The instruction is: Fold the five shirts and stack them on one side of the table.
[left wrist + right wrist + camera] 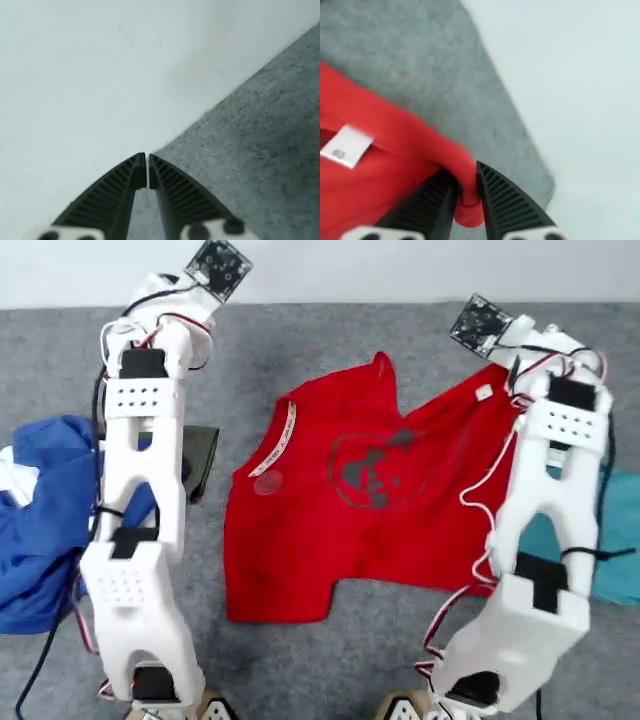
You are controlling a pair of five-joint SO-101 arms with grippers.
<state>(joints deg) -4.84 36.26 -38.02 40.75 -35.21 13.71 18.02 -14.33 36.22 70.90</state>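
Observation:
A red shirt (330, 530) with a dark print lies spread in the middle of the grey table (330, 670), collar toward the left arm. My right gripper (465, 172) is shut on a fold of the red shirt's edge (390, 165) beside a small white tag (345, 145), at the shirt's far right corner (492, 375). My left gripper (147, 156) is shut on nothing and hangs over the table's far edge, near the pale wall. A crumpled blue shirt (45, 510) lies at the left, and a teal shirt (615, 550) lies at the right, partly under the right arm.
A dark garment (203, 458) lies partly hidden beneath the left arm. The pale wall (350, 265) runs along the table's far edge. Bare grey table shows in front of the red shirt and behind it.

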